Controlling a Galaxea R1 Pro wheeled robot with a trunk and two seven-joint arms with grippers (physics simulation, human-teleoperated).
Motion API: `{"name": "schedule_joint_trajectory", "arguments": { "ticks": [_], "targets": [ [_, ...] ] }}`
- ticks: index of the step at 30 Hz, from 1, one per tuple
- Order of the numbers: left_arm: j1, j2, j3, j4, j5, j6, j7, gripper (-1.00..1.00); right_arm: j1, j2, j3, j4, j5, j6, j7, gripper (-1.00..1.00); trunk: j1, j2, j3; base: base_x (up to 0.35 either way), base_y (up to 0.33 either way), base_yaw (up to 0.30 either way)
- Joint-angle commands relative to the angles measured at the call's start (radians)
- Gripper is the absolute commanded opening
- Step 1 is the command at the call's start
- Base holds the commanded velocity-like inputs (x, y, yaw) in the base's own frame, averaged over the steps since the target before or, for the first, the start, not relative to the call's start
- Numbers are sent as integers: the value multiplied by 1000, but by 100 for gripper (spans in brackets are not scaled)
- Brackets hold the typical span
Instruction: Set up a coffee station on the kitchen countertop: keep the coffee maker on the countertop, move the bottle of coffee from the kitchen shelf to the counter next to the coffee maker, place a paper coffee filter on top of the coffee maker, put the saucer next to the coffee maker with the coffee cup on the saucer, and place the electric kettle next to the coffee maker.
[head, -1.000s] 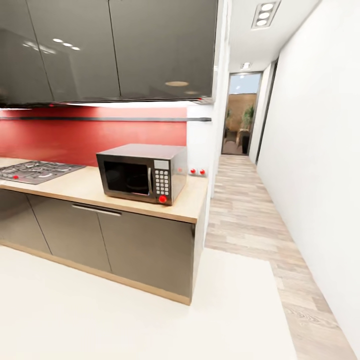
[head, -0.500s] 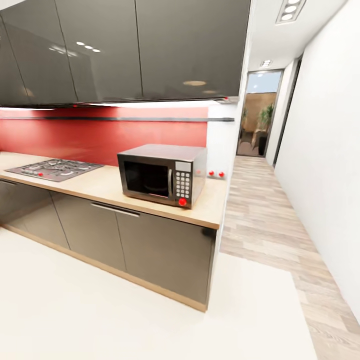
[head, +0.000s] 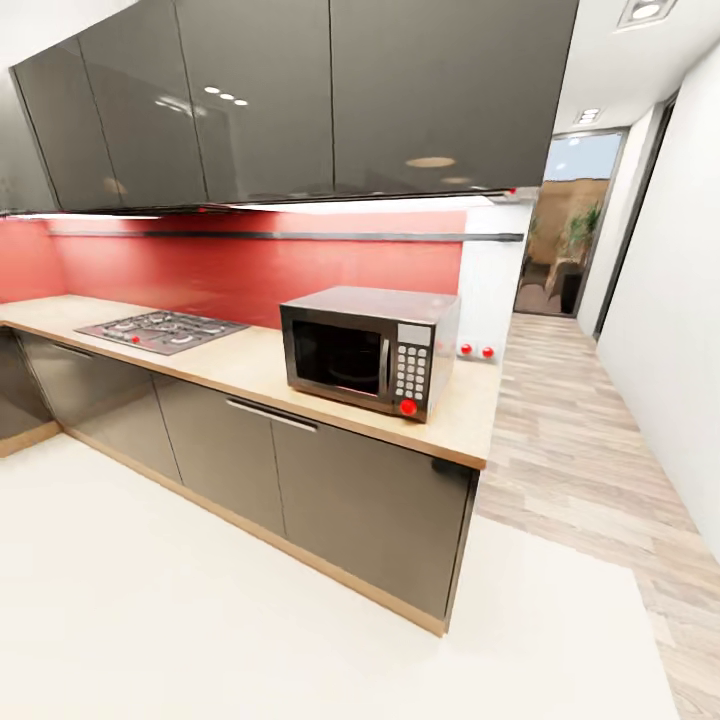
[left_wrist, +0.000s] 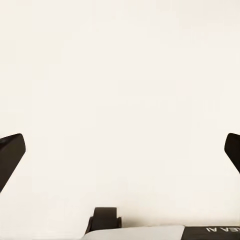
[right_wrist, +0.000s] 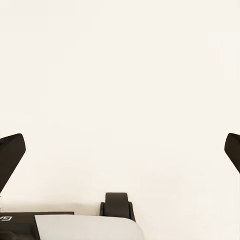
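A light wood-grain kitchen countertop (head: 250, 365) on grey cabinet fronts runs from the left to the middle of the head view. A thin dark kitchen shelf (head: 300, 236) spans the red backsplash above it, with nothing on the stretch in sight. The coffee maker, bottle of coffee, paper coffee filter, saucer, coffee cup and electric kettle are out of view. My left gripper (left_wrist: 120, 150) is open over pale floor, its dark fingertips (left_wrist: 11, 155) wide apart. My right gripper (right_wrist: 120, 150) is open as well, with nothing between its fingertips (right_wrist: 11, 156).
A silver microwave (head: 368, 350) stands near the countertop's right end. A gas hob (head: 160, 330) is set into the counter further left. Glossy grey wall cabinets (head: 300, 100) hang above. A wood-floored hallway (head: 580, 430) runs back on the right, beside a white wall.
The head view has swung left: the microwave and counter end have shifted right in the picture and more of the counter's left part shows. Nothing on the counter has moved.
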Motion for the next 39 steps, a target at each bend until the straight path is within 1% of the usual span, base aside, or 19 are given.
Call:
{"name": "schedule_joint_trajectory", "arguments": {
  "ticks": [1, 11, 14, 19, 29, 32, 37, 39],
  "targets": [
    [0, -1, 2, -1, 0, -2, 0, 100, 0, 0, 0, 0, 1, -1, 0, 100, 0, 0, -1, 2, 2, 263],
    [0, -1, 2, -1, 0, -2, 2, 100, 0, 0, 1, 0, 1, 0, 0, 100, 0, 0, -6, 3, 1, 264],
    [0, 0, 2, -1, 1, -2, 2, 100, 0, 0, 0, 0, 1, 0, 0, 100, 0, 0, -8, 122, 0, 264],
    [0, 0, 3, -2, 1, -2, 2, 100, 0, 0, 1, 0, 0, 1, 3, 100, 0, 0, -10, 263, 49, 161],
    [0, 1, 4, -2, 2, -2, 3, 100, 0, 2, 4, -4, -1, -2, 4, 100, 0, 0, -10, 317, 116, 20],
    [0, 1, 4, -2, 1, -2, 3, 100, 0, 8, 3, -6, -2, -8, 5, 100, 0, 0, -10, 310, 158, 2],
    [0, 0, 4, -2, 2, -2, 3, 100, 0, 13, 4, -3, -5, -55, 5, 100, 0, 0, -10, 294, 180, 72],
    [0, 0, 4, -1, 3, -2, 3, 100, 0, 20, 3, -1, -5, -75, 3, 100, 0, 0, -10, 195, 134, 195]
  ]
}}
